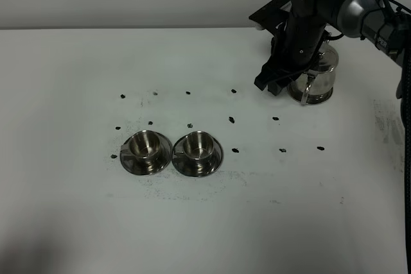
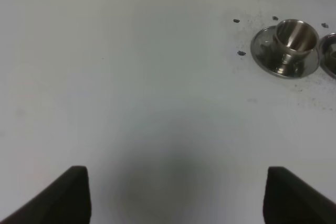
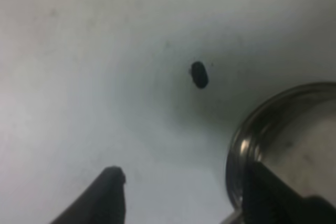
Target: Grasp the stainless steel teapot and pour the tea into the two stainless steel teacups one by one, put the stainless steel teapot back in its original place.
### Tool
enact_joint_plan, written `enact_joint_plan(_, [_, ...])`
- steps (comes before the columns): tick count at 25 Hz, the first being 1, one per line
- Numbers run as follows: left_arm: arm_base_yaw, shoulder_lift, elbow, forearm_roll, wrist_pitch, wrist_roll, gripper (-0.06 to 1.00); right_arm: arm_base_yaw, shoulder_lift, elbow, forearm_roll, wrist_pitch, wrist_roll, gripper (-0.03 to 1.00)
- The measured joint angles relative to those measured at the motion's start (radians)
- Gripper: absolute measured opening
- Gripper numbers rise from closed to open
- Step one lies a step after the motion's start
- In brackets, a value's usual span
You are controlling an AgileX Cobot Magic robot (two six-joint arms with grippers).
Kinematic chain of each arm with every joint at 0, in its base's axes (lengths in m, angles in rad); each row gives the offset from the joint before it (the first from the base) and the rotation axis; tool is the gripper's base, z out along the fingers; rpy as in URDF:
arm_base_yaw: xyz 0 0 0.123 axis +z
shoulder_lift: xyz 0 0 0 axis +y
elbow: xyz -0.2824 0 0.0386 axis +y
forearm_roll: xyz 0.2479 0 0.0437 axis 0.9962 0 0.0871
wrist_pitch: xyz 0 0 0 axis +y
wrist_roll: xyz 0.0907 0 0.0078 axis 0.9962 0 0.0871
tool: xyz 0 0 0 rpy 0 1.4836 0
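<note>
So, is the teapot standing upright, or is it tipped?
Upright. The stainless steel teapot rests flat on its base on the table, body vertical.

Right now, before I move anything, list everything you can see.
teapot: 1, steel, far right of table
cups: 2, steel, side by side, left of middle
saucers: 2, steel, one under each cup
marks: a dozen or more, black, in rows across table
table: 1, white
right gripper: 1, black, open, beside teapot
left gripper: 1, black, open, over bare table
</note>
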State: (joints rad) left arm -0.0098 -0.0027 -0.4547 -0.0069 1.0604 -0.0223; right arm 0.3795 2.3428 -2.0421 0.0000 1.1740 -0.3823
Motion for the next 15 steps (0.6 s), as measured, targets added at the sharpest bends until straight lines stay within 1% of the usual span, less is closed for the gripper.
enact_joint_plan(4, [0.000, 0.000, 0.000, 0.000, 0.000, 0.000, 0.65, 0.006, -0.077, -0.008, 0.020, 0.023, 0.039, 0.48])
enact_joint_plan(7, [0.000, 0.000, 0.000, 0.000, 0.000, 0.000, 0.65, 0.006, -0.168, 0.055, 0.031, -0.010, 0.066, 0.48])
enact_joint_plan(10, [0.000, 0.000, 0.000, 0.000, 0.001, 0.000, 0.65, 0.006, -0.266, 0.204, 0.056, -0.111, 0.076, 0.48])
enact_joint_plan(15, [0.000, 0.000, 0.000, 0.000, 0.001, 0.000, 0.65, 0.034, -0.392, 0.487, 0.076, -0.347, 0.089, 0.48])
